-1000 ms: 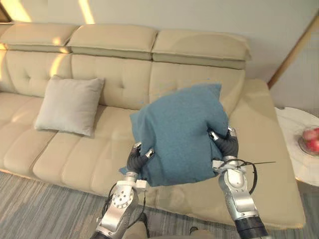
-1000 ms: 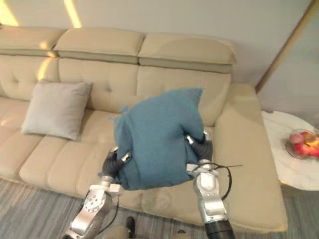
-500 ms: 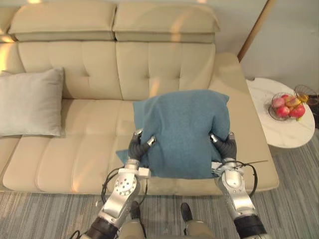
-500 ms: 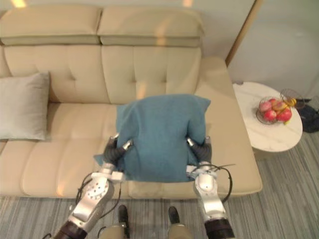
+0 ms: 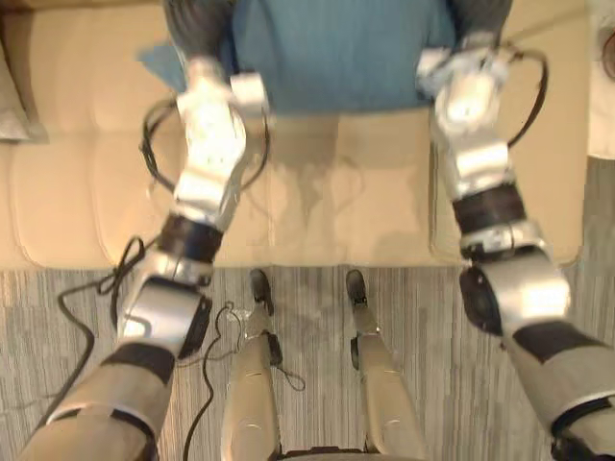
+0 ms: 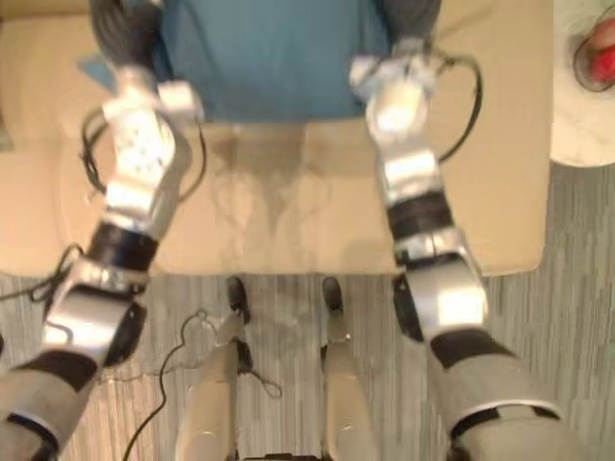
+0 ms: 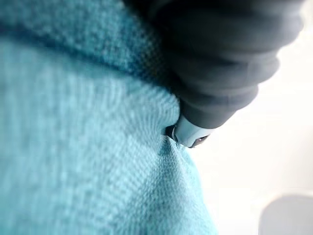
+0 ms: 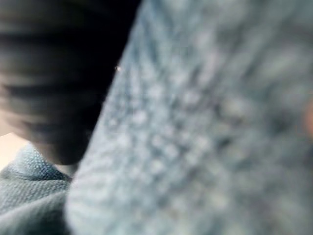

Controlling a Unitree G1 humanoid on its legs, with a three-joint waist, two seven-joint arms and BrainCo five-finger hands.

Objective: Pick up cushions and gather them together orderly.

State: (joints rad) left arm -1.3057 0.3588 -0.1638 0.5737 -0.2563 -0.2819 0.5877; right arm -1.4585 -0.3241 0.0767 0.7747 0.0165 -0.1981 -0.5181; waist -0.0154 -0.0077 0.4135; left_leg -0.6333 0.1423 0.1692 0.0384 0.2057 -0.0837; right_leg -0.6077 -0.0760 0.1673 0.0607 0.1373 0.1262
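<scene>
The carrying step is in hand: the teal-blue woven fabric cushion (image 5: pixel 336 53) sits at the top centre of the frame, held between the left hand (image 5: pixel 197 24) at the upper left and the right hand (image 5: pixel 478 14) at the upper right, over the seat of the beige leather sofa (image 5: pixel 317 202). Both wrist views show dark ribbed cover pressed tight against the blue weave; each hand is clasped on the cloth

A sliver of a pale grey cushion (image 5: pixel 8 96) shows at the left edge of the frame, well apart from the blue one. The next move likely calls for shifting the blue cushion leftward along the sofa and setting it squarely beside the grey one, both hands pressing evenly so that it does not sag or slip

At the right edge stands a white round side table (image 6: pixel 577 106) with a bowl of red fruit (image 6: pixel 596 48), away from that path. Grey striped carpet (image 5: pixel 413 307) lies below the sofa front; nothing on the seat blocks the way
</scene>
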